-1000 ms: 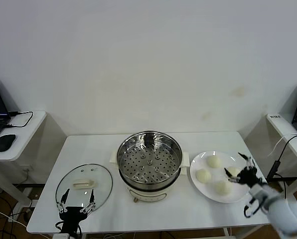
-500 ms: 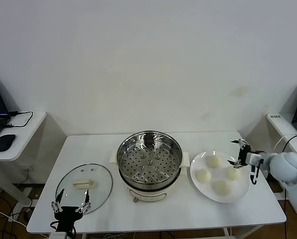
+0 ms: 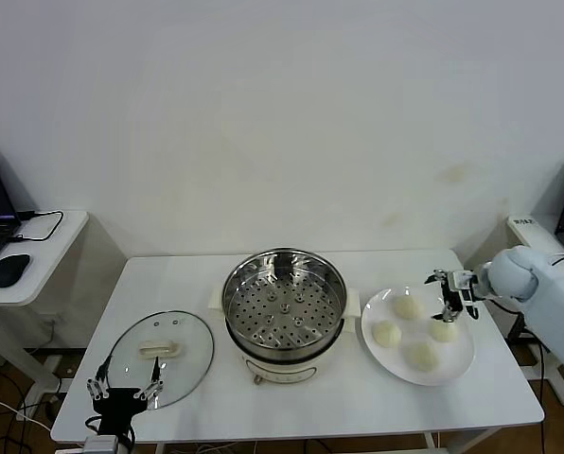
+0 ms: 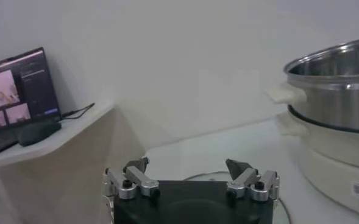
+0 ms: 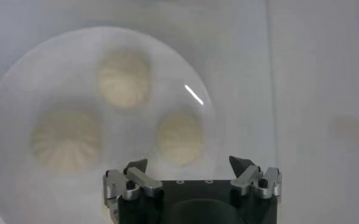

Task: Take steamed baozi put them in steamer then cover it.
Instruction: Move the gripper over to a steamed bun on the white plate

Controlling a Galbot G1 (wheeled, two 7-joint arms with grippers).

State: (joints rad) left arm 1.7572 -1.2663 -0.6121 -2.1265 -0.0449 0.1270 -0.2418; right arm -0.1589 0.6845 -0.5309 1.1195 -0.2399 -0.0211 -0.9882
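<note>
A: Where's your right gripper (image 3: 449,297) now?

B: Above the far right side of the white plate (image 3: 460,367), fingers spread wide with nothing between them. Your right wrist view looks straight down on the plate (image 5: 21,91) and shows three of the steamed baozi (image 5: 125,78); the head view shows all four steamed baozi (image 3: 386,333) lying apart from each other on it.

A: And the steamer (image 3: 284,301)?

B: It sits mid-table on its cream base, the perforated floor bare. The cover (image 3: 160,357) lies flat on the table (image 3: 358,402) to the steamer's left, handle up.

A: Your left gripper (image 3: 123,395)?

B: Raised above the table's front edge, just by the cover's near rim (possibly overlapping it, which is hard to judge from the head view). Its fingers are splayed and hold nothing; the left wrist view shows the same gripper (image 4: 191,178) with the steamer (image 4: 334,73) off to one side
</note>
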